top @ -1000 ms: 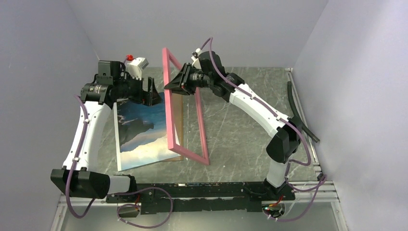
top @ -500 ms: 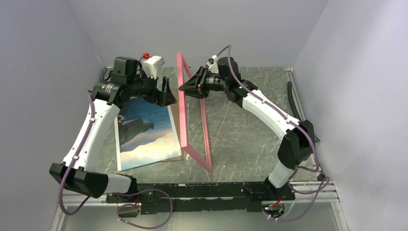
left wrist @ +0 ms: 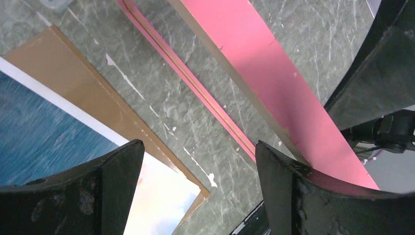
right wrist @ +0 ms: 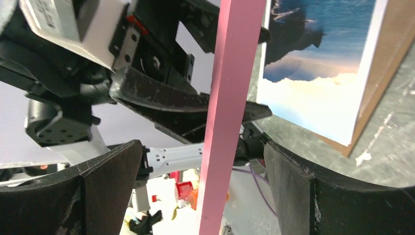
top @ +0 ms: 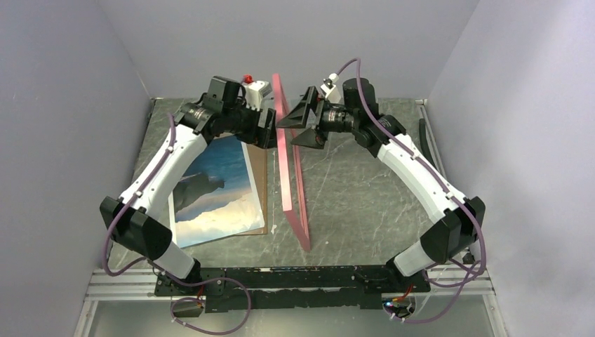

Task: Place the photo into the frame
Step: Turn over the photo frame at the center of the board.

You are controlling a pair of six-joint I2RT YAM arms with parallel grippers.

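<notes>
Top external: thin pink rectangular frame (top: 288,175) stands on edge; left fingers (left wrist: 298,196) & right fingers (right wrist: 303,196) spread wide, flanking its top; blue sea photo print (top: 210,184) flat, frame's left.

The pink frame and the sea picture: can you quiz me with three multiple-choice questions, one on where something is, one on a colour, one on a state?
1. Where is the photo relative to the frame?
A) inside it
B) flat on the brown board, beside it
C) leaning on top of it

2. The frame's border is:
A) green
B) black
C) pink

3. The right gripper is:
A) open, the frame's edge between its fingers
B) shut on the photo
C) out of sight

Answers: 1 B, the photo lies on the board on the table. 2 C, every view shows pink bars. 3 A, its fingers stand wide apart on either side of the frame.
</notes>
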